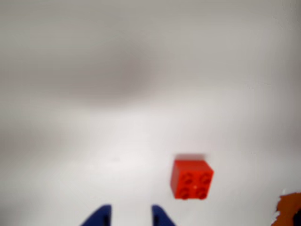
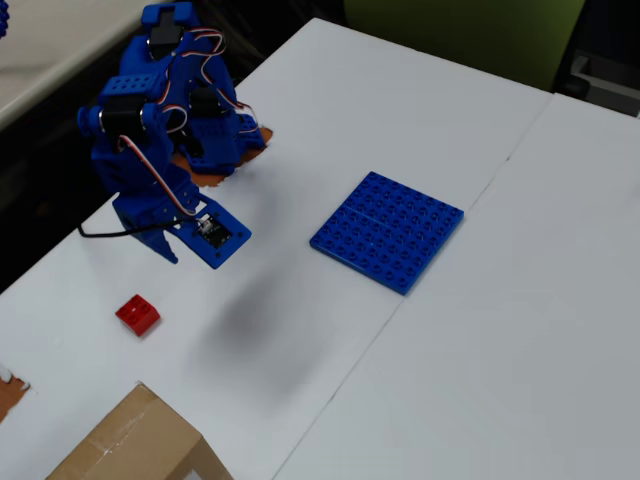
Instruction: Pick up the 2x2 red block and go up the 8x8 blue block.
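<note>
while i hang above the white table (image 2: pixel 480 330), the stock reads so: 8x8 blue block (image 2: pixel 387 231), flat, well apart from me to the overhead view's right; cardboard box (image 2: pixel 130 440), bottom edge; my claw (image 1: pixel 130 216), parted a little, empty; 2x2 red block (image 1: pixel 192 179), studs up, on the table just beside my tips.

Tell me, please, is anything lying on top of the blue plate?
No. In the overhead view the blue plate shows only its own bare studs, uncovered. The red brick lies apart on the white table, near the gripper.
</note>
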Tool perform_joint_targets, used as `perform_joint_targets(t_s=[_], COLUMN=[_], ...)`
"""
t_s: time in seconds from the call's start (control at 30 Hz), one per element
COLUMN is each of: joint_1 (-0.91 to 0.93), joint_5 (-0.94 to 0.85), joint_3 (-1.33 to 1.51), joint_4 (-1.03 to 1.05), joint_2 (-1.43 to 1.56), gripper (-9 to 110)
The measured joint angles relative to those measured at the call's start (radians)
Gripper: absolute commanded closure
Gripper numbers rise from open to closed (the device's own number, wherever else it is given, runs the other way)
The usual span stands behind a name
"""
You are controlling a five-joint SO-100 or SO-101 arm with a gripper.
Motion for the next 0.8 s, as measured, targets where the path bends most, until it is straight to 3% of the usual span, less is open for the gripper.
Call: perform_joint_targets(t_s=[0.27,0.8], joint_1=[0.104,0.196], joint_5=[-0.173,-0.275], joint_3=[-0.066,-0.201], joint_4=[-0.077,-0.155], joint_2=[-0.095,-0.31], gripper=[89,83])
